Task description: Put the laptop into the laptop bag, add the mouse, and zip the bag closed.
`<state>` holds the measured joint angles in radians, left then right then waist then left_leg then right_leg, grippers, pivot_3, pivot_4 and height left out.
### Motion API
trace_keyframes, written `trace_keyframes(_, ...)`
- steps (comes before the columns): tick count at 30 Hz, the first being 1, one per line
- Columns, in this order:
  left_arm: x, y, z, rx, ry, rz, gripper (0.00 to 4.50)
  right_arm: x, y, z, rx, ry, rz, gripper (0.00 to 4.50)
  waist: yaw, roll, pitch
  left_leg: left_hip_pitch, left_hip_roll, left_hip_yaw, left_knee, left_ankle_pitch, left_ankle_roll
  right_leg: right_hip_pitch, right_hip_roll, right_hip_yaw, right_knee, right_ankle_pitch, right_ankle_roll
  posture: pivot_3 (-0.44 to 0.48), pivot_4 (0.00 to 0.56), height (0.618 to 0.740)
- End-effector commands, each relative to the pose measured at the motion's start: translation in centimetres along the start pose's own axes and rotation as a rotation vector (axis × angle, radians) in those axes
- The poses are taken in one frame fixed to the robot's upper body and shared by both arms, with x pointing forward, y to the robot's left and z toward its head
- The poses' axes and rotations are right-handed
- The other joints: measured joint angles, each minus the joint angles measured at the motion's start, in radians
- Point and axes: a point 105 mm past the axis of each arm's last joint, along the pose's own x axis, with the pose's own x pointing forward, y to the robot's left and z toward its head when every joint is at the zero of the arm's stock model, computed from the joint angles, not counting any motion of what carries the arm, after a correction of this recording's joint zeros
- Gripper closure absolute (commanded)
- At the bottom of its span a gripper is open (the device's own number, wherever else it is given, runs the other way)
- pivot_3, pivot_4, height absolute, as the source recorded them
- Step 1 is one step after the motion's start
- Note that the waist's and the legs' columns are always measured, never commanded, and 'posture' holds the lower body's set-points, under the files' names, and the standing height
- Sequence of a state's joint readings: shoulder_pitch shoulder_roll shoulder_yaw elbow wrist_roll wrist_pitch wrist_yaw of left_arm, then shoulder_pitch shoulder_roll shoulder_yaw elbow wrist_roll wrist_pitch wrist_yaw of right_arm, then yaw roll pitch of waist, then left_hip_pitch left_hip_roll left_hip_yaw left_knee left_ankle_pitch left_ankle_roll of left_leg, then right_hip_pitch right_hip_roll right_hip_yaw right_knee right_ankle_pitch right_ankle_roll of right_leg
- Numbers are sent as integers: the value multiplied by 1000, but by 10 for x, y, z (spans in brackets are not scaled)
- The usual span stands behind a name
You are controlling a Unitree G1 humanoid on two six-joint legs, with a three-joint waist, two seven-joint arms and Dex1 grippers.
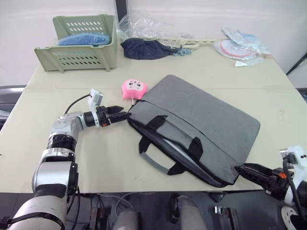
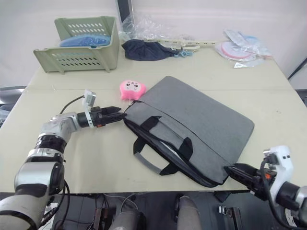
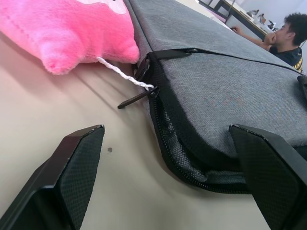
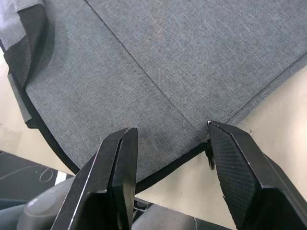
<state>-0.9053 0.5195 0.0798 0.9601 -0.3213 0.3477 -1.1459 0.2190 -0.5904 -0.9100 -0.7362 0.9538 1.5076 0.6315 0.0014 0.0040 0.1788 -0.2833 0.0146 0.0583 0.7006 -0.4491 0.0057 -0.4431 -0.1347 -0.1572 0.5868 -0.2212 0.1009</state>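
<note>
Right gripper (image 4: pixel 168 158), spread, at our soft laptop bag (image 1: pixel 201 122)'s corner; left gripper (image 3: pixel 163 158) spread; we'd pinch its zipper pull (image 3: pixel 136 97).

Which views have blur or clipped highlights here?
Left wrist view: the gripper fingers in the foreground are soft, the zipper pull is sharp, the person behind is blurred. Head views: the back wall is washed out to near white, and shadows on the table are faint.
</note>
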Motion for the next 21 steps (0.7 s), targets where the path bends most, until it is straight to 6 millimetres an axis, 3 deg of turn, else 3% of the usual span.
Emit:
trace_keyframes(1,4,-1,12,27,-27,-5,0,2,1,-5,7,-17,-18,1899,0,0,0,0,0,0,0,0,0,0,0,0,0,0,0,0,150,740)
trace_keyframes(12,18,-8,9,2,-30,-54,0,16,-4,-20,85,-43,-50,1899,-3,-1,-1,1,0,0,0,0,0,0,0,0,0,0,0,0,150,740)
trace_keyframes(21,17,-12,2,-25,-2,-85,0,18,-7,-22,87,-35,-55,1899,-3,-5,-3,1,0,1,0,0,0,0,0,0,0,0,0,0,150,740)
